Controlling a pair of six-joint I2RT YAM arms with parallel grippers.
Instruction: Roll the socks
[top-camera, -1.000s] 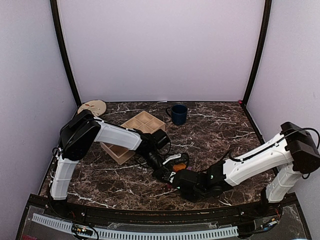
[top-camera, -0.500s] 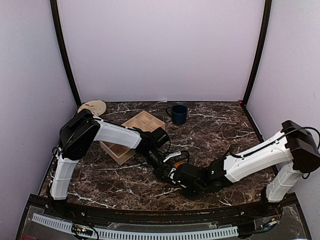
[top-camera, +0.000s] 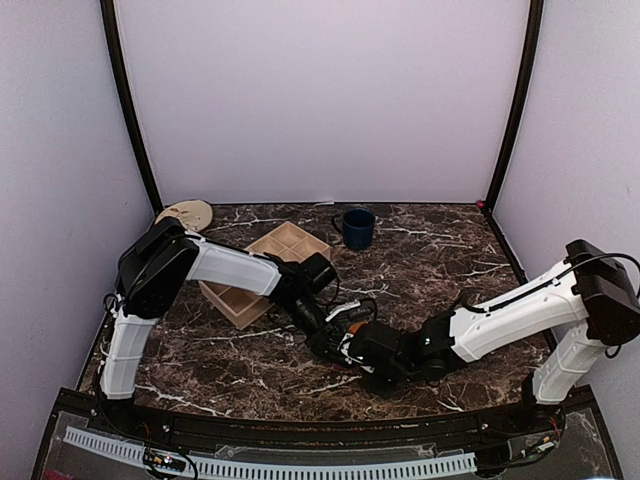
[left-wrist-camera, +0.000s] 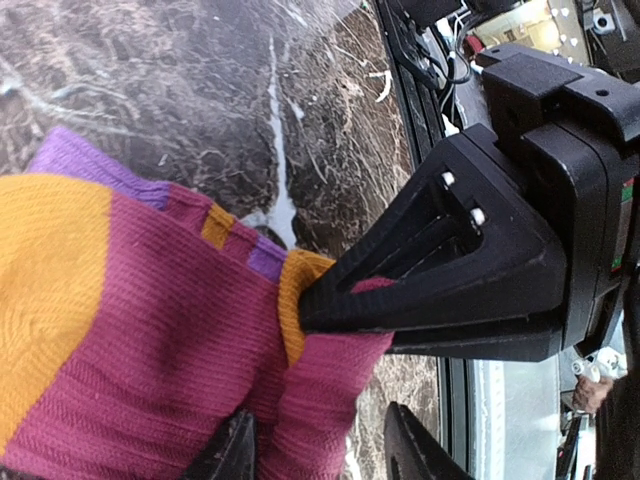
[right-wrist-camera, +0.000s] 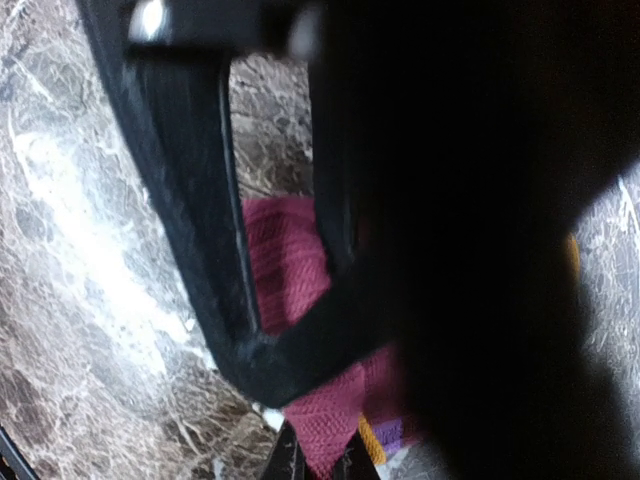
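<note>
Sock (left-wrist-camera: 150, 330): magenta with orange and purple bands, lying bunched on the tabletop (top-camera: 450, 260) near the front middle, right where the two arms meet.
Right hand (left-wrist-camera: 315, 300): comes in low from the right. Its black fingers are pinched together on a folded orange-and-magenta edge of the sock, and the cloth puckers at their tips.
Left hand (left-wrist-camera: 322, 445): comes in from the left, facing the right hand. Its fingers stand a middling way apart with a fold of the sock lying between them. I cannot tell whether they touch the cloth.
Both hands: tip to tip over the sock, very close together.
Right wrist view: mostly dark and blurred, with only a patch of magenta knit and the veined stone clear.
Tray (top-camera: 268, 268): wooden, with compartments, behind the left arm.
Mug (top-camera: 355, 226): dark blue, upright, near the back, just right of the tray.
Disc (top-camera: 184, 213): tan, in the back left corner.
Tabletop: dark marble with white veins.
</note>
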